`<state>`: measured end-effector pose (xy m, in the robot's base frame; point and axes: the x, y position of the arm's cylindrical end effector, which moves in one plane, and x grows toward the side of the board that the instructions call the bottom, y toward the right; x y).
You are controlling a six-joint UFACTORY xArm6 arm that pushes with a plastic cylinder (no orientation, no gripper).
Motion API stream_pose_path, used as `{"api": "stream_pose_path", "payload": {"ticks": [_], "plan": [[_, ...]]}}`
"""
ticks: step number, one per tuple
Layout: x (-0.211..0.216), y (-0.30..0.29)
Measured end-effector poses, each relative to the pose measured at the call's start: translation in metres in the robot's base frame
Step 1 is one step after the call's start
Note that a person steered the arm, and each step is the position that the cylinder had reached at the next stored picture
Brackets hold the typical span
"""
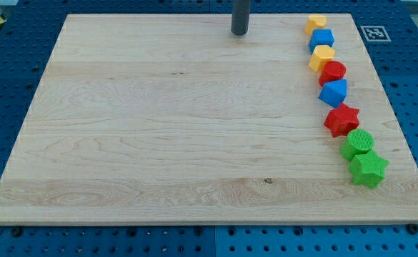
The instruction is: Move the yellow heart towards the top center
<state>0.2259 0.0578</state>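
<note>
With my tip (pixel 239 33) at the table's (pixel 158 143) top centre, well apart from the blocks; no hand here to spread or pinch, only a rod. Probably the yellow heart (pixel 321 57), just above the blue cube (pixel 322 38). Risk of dragging that neighbour along, or picking the other yellow block (pixel 316 23).

So the yellow heart (pixel 321 56) I'm after sits near the tabletop's (pixel 158 121) right edge, up toward the top right corner. It's lying flat, topmost in the line of blocks there, and well off to the right of the top center.
</note>
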Motion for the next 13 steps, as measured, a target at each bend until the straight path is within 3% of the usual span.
{"api": "stream_pose_path", "payload": {"ticks": [1,4,5,6,7,9,13], "plan": [[-0.030,0.028],[-0.034,0.118],[-0.030,0.185],[0.017,0.199],[0.034,0.196],[-0.003,0.201],[0.004,0.165]]}}
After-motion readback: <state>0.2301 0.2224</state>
